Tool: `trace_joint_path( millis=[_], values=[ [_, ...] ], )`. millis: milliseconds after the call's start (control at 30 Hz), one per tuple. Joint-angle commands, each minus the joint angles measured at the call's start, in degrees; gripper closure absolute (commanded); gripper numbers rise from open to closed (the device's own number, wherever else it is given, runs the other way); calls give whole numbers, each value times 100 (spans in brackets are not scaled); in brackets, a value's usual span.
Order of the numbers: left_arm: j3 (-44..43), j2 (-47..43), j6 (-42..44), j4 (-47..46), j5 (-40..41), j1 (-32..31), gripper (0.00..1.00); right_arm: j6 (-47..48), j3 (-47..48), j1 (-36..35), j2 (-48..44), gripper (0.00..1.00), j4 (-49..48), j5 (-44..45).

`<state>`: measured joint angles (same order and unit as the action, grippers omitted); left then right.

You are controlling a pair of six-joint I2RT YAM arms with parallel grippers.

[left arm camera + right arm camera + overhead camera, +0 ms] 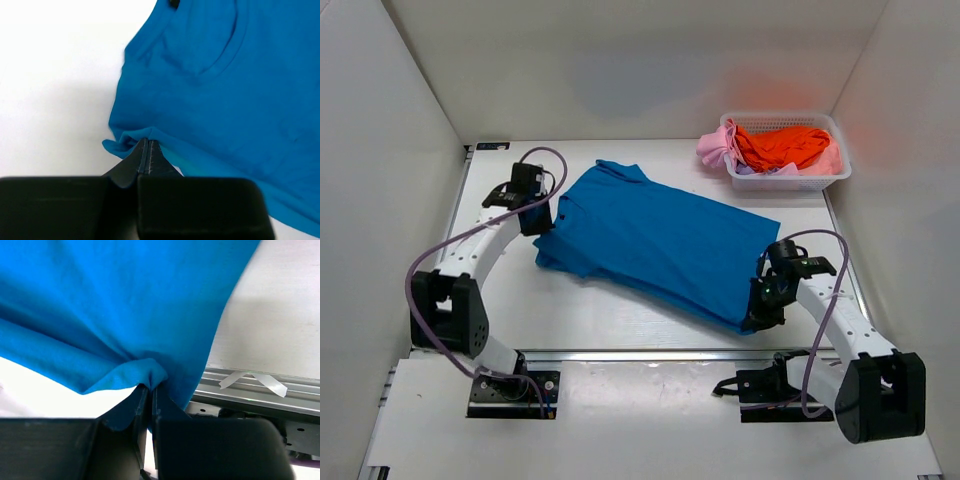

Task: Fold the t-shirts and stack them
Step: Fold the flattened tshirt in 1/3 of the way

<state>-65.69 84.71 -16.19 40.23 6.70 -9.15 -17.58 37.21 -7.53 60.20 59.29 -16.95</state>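
Walls [620,60] of plain white box in a white table [610,315], with an aluminium rail [650,355] along its near edge. The blue t-shirt [660,240] lies spread diagonally mid-table. The left gripper [542,222] is clamped on its left edge, the right gripper [760,318] on its near-right corner. At far right, a white mesh basket [785,182] holds an orange shirt [780,145], a pink shirt [715,150] and a lilac shirt [760,170].

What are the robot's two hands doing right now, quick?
Left gripper: shut, pinching an edge of the blue t-shirt.
Right gripper: shut, pinching another edge of the blue t-shirt.
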Motion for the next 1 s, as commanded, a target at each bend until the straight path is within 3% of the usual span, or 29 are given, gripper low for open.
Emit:
trace_joint_path(
  millis=[0,233,433,500,600,667,700,733,833,867,900,967],
  values=[
    [-532,343,-104,-156,-63,-17,100,124,58,138,149,100,57,-36],
    [-1182,1117,36,-173,-81,-26,100,335,154,568,483,100,-66,-98],
    [-1701,1688,124,-85,-177,-52,100,150,269,516,746,99,-224,-37],
    [-1841,1812,125,-59,-187,-52,100,19,286,463,808,82,-312,-1],
    [-2026,1996,124,-41,-265,-87,100,-8,330,542,852,73,-426,-45],
    [-2096,2093,133,-32,-301,-79,100,-61,383,655,800,74,-532,-106],
    [-2140,2102,116,-33,-327,-87,100,-70,383,717,774,82,-550,-124],
    [-2150,2137,98,-41,-353,-87,100,-78,375,744,765,97,-593,-142],
    [-2176,2181,81,-59,-415,-35,100,-35,322,893,765,100,-690,-177],
    [-2202,2199,98,-41,-398,-61,100,-43,287,928,791,96,-725,-177],
    [-2246,2199,107,-59,-406,-43,100,-43,287,929,817,84,-760,-186],
    [-2229,2199,98,-59,-424,-26,100,-78,269,963,809,81,-830,-291]
  ],
)
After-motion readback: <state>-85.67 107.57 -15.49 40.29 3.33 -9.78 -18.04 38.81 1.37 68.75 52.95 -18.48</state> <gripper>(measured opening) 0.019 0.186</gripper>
